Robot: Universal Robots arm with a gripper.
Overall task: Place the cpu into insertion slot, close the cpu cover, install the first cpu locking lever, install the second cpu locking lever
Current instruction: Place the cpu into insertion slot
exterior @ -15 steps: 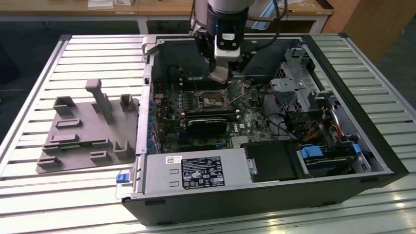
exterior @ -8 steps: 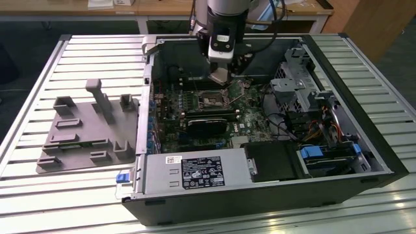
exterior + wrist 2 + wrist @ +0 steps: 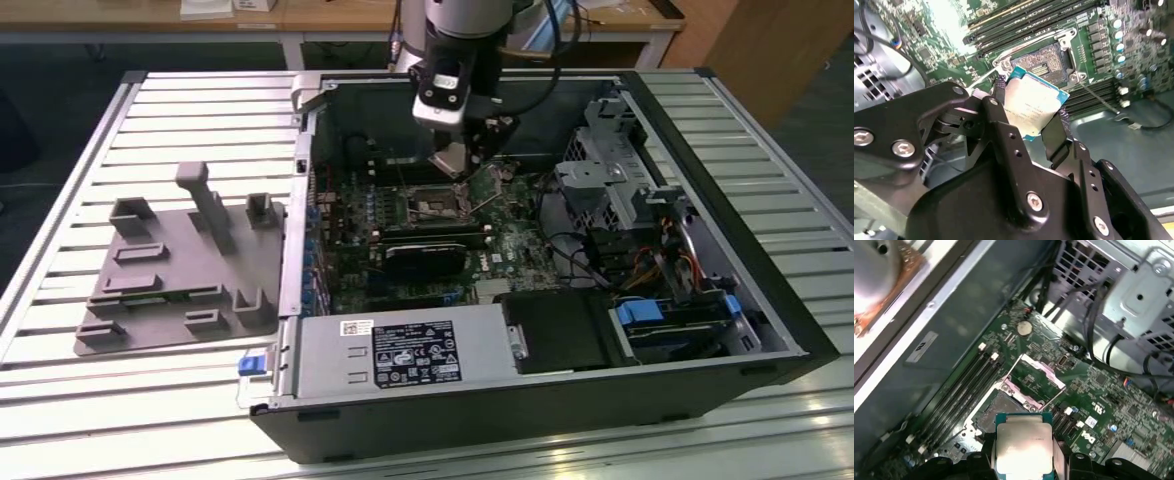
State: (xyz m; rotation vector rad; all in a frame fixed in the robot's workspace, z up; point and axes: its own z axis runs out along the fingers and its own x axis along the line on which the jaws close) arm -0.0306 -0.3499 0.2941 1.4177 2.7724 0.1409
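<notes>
Black tool [image 3: 1030,116] clamped on small square silver-topped cpu [image 3: 1024,449], hovering just above dark square insertion slot [image 3: 1046,60], thin silvery cpu cover [image 3: 1037,378] standing open

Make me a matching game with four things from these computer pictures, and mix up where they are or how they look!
Things:
1. cpu
2. insertion slot
3. cpu cover
4. grey tray

Places or states:
A. swung up, open
B. lying on the slatted table, beside the computer case
C. pinched in the gripper, above the board
D. empty, nothing in it yet

Right pairs: 1-C, 2-D, 3-A, 4-B.
</notes>
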